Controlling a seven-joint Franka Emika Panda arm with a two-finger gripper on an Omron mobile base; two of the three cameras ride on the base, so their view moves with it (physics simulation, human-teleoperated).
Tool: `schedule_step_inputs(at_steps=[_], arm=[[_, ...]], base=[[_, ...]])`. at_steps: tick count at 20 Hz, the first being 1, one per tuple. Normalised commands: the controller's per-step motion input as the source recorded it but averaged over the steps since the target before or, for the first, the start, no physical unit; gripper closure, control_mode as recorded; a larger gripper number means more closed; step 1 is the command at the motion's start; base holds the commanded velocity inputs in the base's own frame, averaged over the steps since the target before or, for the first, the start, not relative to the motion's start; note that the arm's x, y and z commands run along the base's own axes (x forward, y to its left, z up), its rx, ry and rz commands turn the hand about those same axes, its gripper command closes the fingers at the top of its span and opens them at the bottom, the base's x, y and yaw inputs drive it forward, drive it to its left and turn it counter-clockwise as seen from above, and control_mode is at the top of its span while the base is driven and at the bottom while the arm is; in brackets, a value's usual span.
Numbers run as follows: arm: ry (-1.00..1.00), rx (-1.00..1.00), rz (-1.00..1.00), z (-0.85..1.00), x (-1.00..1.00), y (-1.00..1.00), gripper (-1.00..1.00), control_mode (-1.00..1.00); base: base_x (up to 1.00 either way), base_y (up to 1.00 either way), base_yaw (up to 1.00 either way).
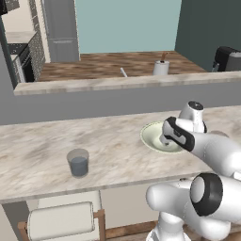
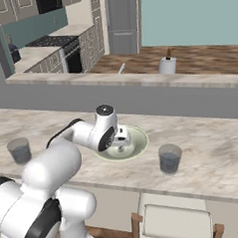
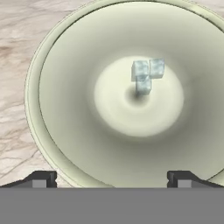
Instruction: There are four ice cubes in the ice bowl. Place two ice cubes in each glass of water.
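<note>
Glossy white arm (image 1: 212, 150), dark joints, small dark fingers (image 3: 43, 178)

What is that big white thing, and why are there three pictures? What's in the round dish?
The white thing is a robot arm in a pretend, computer-drawn kitchen. Two pictures come from cameras riding behind the arm, one on each side, so they show the same counter from two angles. The third comes from a camera on the robot's hand, looking straight down. The hand is a gripper with two small dark fingers, spread open and holding nothing. It hangs over the ice bowl, a wide pale dish with little ice cubes clumped in the middle. I can count three for sure. Two glasses of water stand on the counter, one either side of the bowl. A white paper towel roll stands by the far ledge.
</note>
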Motion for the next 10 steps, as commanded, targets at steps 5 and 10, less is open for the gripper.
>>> schedule_step_inputs(at_steps=[5,10], arm=[[0.00,0.00,0.00,-0.20,0.24,-0.09,-1.00,-1.00],[0.00,0.00,0.00,-0.18,0.25,-0.12,-1.00,-1.00]], base=[[0.00,0.00,0.00],[0.00,0.00,0.00]])
